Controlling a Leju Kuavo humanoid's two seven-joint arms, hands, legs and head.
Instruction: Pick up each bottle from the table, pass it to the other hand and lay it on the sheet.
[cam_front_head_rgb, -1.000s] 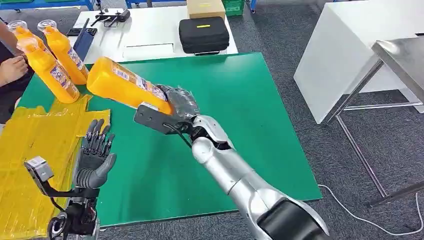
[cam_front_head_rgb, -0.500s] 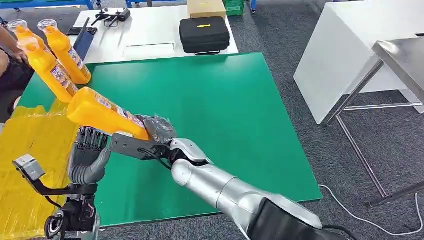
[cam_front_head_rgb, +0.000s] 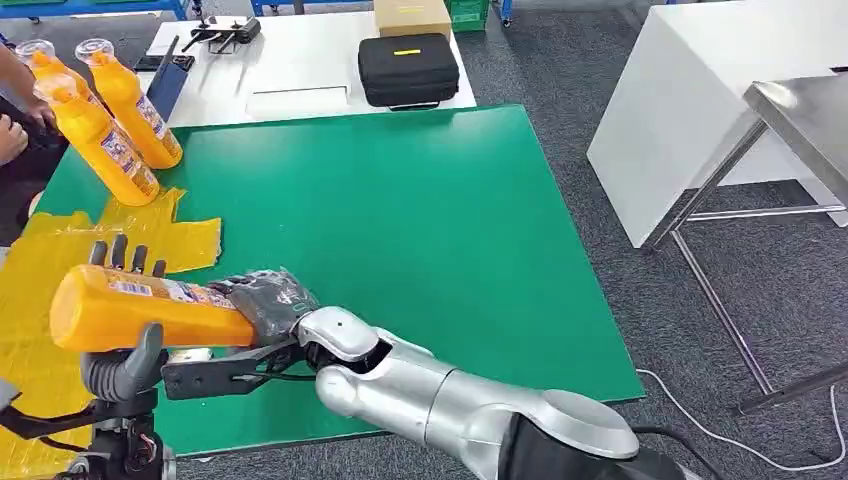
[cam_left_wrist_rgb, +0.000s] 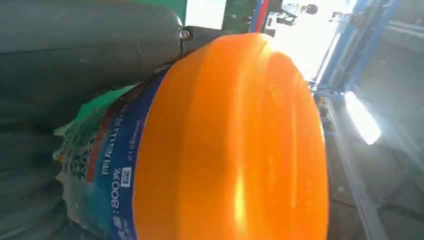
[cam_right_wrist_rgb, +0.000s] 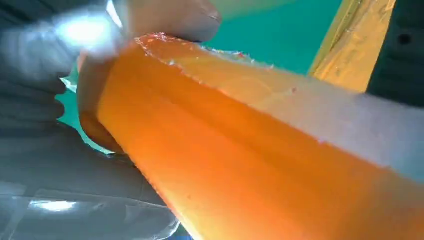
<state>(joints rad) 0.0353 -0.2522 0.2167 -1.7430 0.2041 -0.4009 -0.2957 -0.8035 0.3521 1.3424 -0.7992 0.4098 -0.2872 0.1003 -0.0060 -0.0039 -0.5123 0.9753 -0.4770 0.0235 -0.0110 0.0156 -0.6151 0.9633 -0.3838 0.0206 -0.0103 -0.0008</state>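
Head view, both hands on bottle

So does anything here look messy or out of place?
The yellow sheet is crumpled and torn-edged, not flat. The three standing bottles are upright. Nothing looks spilled; the bottle between right hand and left hand seems intact.

Both hands met on the orange bottle at the lower left of the head view.

The right arm reached leftward across the bottom of the frame, and its right hand gripped the bottle by the neck end. The left hand cupped the bottle's base from beneath, its fingers upright behind the bottle and its thumb in front. The left hand had not closed.
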